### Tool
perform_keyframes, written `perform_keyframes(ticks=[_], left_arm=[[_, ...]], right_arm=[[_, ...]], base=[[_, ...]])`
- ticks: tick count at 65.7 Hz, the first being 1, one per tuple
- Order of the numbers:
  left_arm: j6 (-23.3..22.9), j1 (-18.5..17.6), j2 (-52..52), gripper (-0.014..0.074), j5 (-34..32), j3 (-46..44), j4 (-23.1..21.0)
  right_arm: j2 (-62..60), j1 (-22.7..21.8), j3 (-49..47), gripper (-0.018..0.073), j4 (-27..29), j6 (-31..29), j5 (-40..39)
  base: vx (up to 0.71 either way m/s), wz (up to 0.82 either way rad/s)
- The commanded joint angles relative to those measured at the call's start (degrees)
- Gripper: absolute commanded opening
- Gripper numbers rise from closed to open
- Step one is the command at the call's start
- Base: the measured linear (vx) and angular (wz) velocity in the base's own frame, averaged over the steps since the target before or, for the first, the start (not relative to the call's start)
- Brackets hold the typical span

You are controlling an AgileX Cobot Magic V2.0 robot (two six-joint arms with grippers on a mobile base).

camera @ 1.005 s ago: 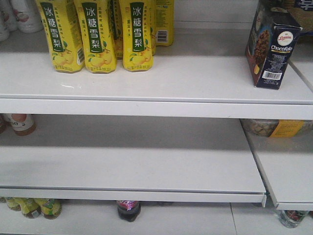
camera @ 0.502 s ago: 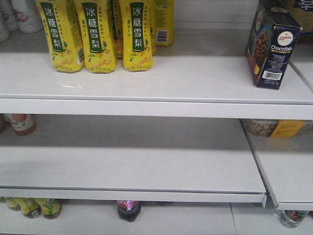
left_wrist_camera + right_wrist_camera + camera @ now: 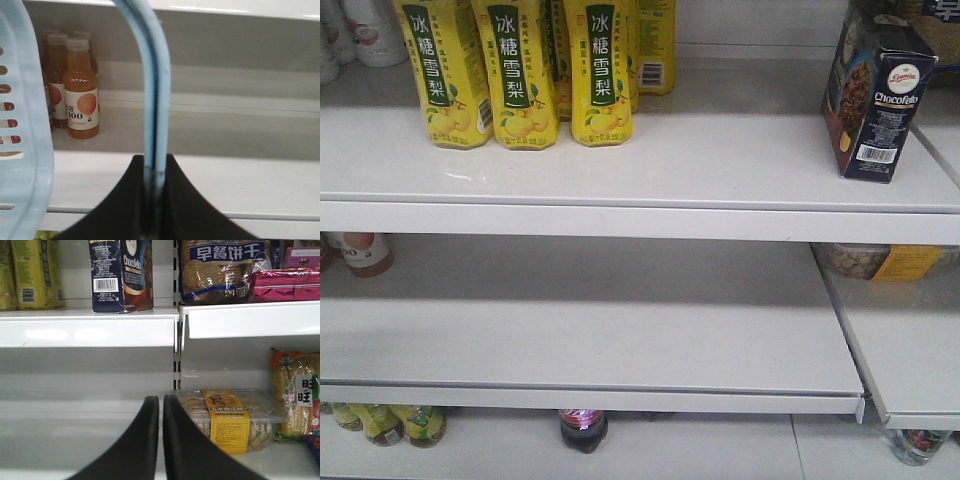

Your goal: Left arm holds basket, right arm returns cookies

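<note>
cookies (image 3: 875,95) "Chocofello" on shelf | left hand (image 3: 152,200) clamps basket (image 3: 25,125) handle | right hand (image 3: 161,440) together

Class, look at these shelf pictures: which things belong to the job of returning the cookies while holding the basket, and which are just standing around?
Job: cookies on the upper shelf; basket, its handle in the left gripper; right gripper, shut and empty.

Standing around: yellow pear-drink bottles; orange juice bottles; clear snack tub.
</note>
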Motion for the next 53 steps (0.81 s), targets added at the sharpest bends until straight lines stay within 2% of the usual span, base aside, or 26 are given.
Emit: perform_keyframes(ticks=[1,53], left_arm=[[0.79,0.11,-1.02,-0.0003,-5.51,-1.74,1.22],[0.79,0.11,-1.02,-0.0003,-5.51,-1.74,1.22]], right_arm=[[-0.70,-0.29,1.05,-0.0011,0.00,-0.59,-4.83],[-0.70,-0.29,1.05,-0.0011,0.00,-0.59,-4.83]], base=[[0.00,0.00],[0.00,0.00]])
